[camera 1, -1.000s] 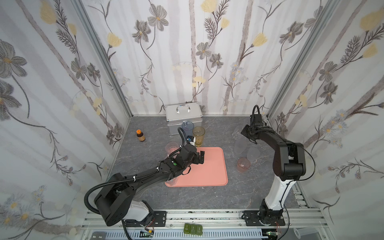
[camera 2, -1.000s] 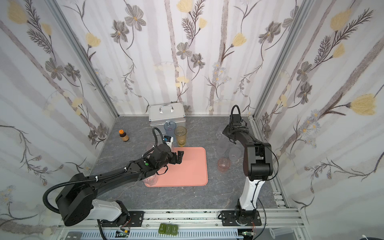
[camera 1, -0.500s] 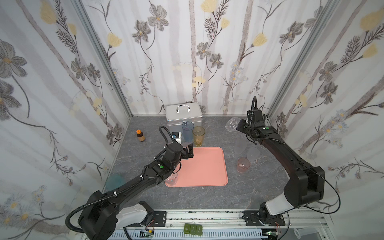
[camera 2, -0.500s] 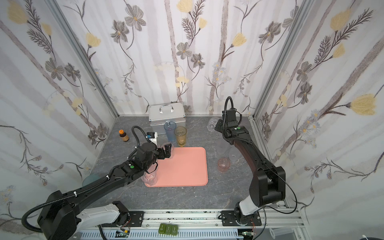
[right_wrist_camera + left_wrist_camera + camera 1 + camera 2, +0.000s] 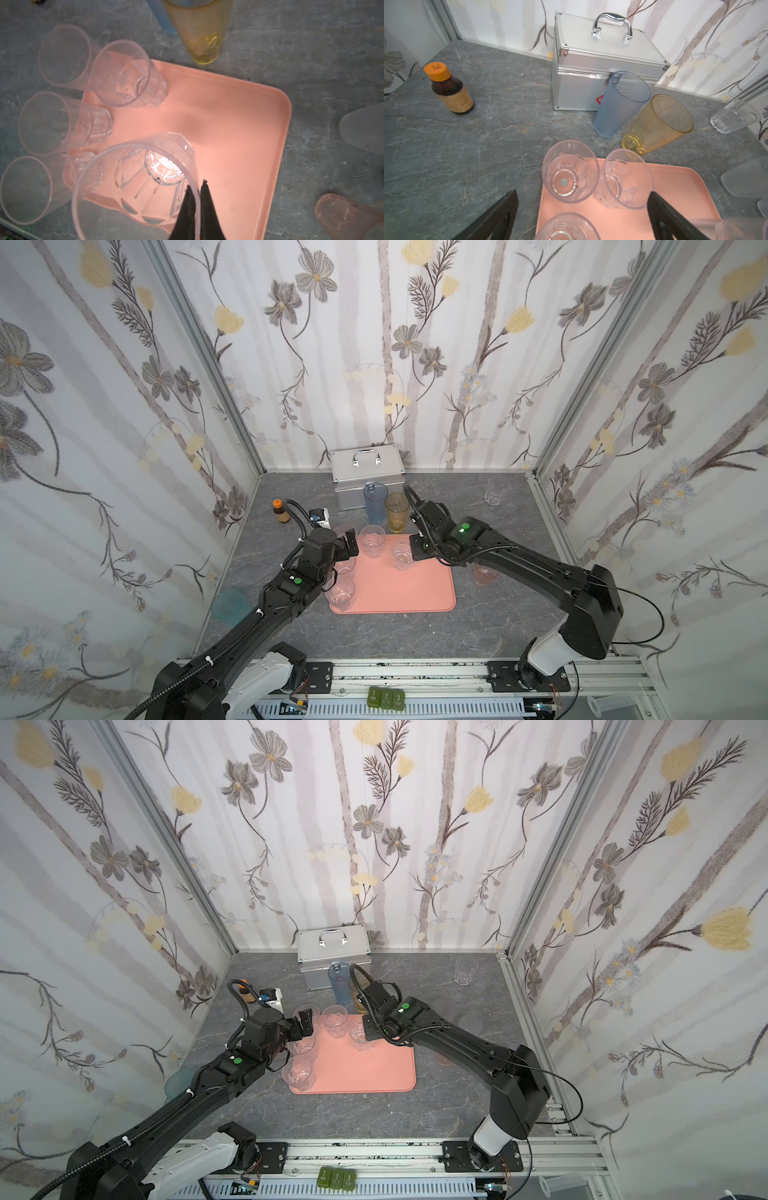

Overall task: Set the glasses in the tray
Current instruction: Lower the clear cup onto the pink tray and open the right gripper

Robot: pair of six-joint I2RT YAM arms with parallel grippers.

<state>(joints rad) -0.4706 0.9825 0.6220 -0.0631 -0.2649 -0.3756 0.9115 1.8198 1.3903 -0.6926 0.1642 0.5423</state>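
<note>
The salmon-pink tray (image 5: 411,593) (image 5: 370,1073) lies mid-table. My right gripper (image 5: 196,185) (image 5: 415,551) is shut on the rim of a clear faceted glass (image 5: 145,178) (image 5: 402,556), upright over the tray's back part; whether its base touches is unclear. Four clear glasses (image 5: 372,541) (image 5: 344,566) (image 5: 341,593) stand along the tray's left and back edges. My left gripper (image 5: 582,192) (image 5: 348,548) hangs open over that left edge, holding nothing. Blue (image 5: 375,502) and amber (image 5: 397,512) glasses stand behind the tray, a pink glass (image 5: 484,576) to its right.
A silver case (image 5: 368,472) stands at the back wall, with a brown orange-capped bottle (image 5: 281,511) to its left. One clear glass (image 5: 495,491) is at the back right. A teal glass (image 5: 230,605) sits by the left wall. Frosted glasses (image 5: 363,126) stand right of the tray.
My right arm swung from the back right corner to the tray, carrying the clear glass. My left gripper drew back from over the tray to its left edge, staying open.
</note>
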